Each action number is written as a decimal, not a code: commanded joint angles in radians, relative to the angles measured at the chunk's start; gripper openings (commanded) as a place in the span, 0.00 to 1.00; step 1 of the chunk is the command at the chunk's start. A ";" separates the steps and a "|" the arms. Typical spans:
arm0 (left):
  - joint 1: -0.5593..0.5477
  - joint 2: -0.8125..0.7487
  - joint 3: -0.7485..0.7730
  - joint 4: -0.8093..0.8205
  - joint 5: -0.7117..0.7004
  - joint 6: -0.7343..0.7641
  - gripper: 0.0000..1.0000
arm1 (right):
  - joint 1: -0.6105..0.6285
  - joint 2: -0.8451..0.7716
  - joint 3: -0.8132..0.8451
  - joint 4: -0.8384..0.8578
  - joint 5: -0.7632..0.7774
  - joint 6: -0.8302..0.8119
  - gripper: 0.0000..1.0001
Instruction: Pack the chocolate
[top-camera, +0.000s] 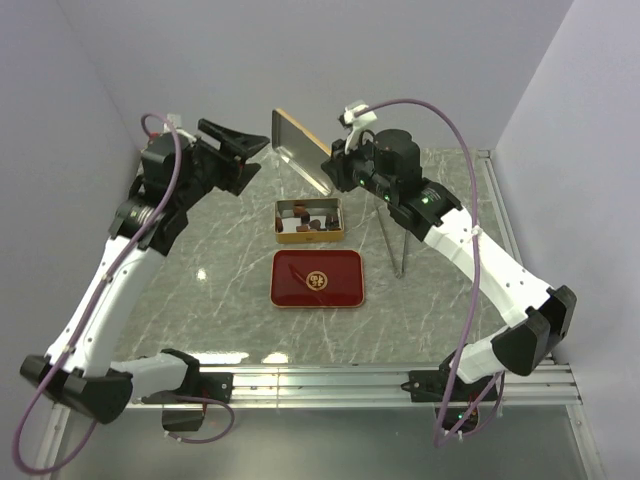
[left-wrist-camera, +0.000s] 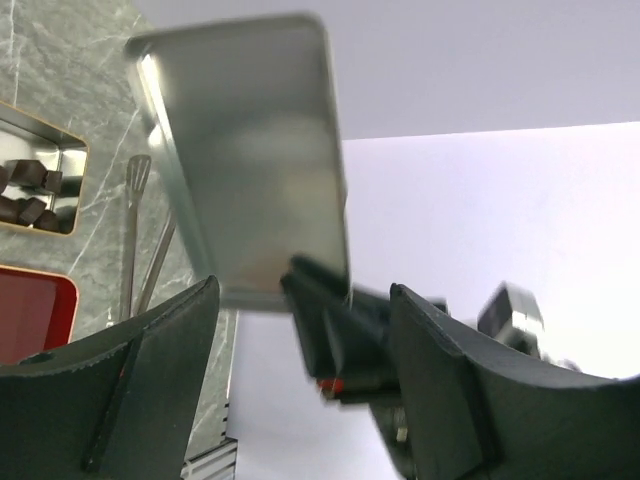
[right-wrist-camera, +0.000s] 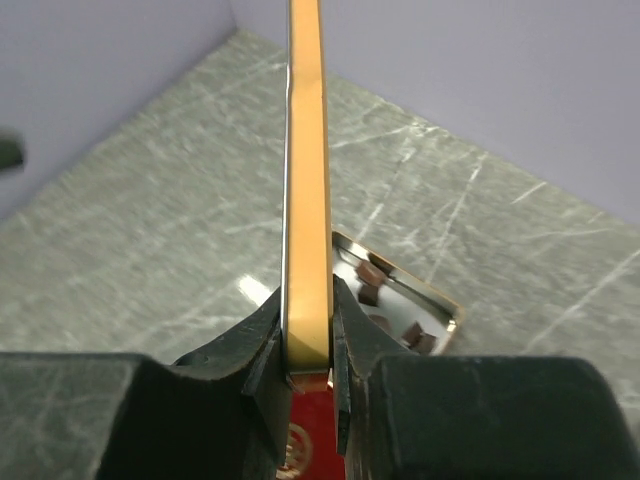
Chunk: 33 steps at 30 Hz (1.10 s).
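Observation:
Several small dark brown chocolate pieces (top-camera: 312, 221) lie in an open gold tin (top-camera: 281, 224) at the table's middle. A flat red tray (top-camera: 318, 278) with a gold emblem lies just in front of it. My right gripper (top-camera: 330, 166) is shut on the edge of a gold-rimmed, silver-lined tin lid (top-camera: 300, 148) and holds it tilted in the air behind the tin. In the right wrist view the lid (right-wrist-camera: 306, 180) stands edge-on between the pads, above the chocolate (right-wrist-camera: 372, 280). My left gripper (top-camera: 262, 158) is open and empty, raised left of the lid (left-wrist-camera: 240, 150).
Long metal tongs (top-camera: 396, 240) lie on the marble table right of the tin, and they show in the left wrist view (left-wrist-camera: 135, 240). White walls close the back and both sides. An aluminium rail (top-camera: 330, 382) runs along the near edge.

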 joint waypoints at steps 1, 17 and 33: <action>0.002 0.082 0.087 -0.034 0.028 0.018 0.75 | 0.047 -0.089 -0.029 -0.002 0.042 -0.151 0.04; 0.002 0.180 0.159 -0.094 0.007 -0.026 0.81 | 0.214 -0.137 -0.100 -0.033 0.183 -0.364 0.04; 0.002 0.180 0.139 -0.207 0.033 0.022 0.55 | 0.323 -0.232 -0.302 0.301 0.495 -0.610 0.08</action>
